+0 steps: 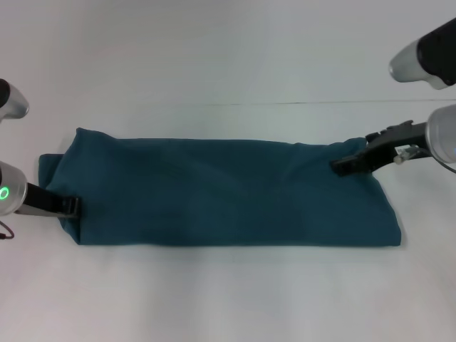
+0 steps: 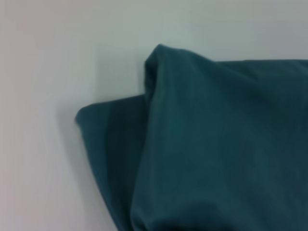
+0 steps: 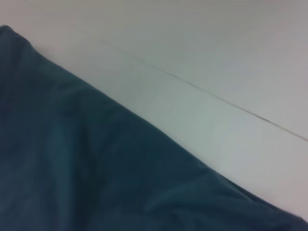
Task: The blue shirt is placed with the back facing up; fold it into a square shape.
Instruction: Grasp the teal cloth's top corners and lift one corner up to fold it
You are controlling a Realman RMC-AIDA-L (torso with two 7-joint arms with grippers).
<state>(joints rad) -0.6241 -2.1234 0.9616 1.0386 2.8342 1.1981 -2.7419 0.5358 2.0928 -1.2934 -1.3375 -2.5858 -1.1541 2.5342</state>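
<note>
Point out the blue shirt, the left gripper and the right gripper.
blue shirt [image 1: 228, 192]: head view, middle of the folded cloth.
left gripper [image 1: 70, 206]: head view, fingertips at the shirt's left end.
right gripper [image 1: 345, 165]: head view, fingertips over the shirt's right end.

The head camera looks forward and down over the white table, taking in the whole blue shirt. Both wrist cameras sit close above opposite ends of that same cloth and the table beside it.

The blue shirt is soft matt knit cloth.
</note>
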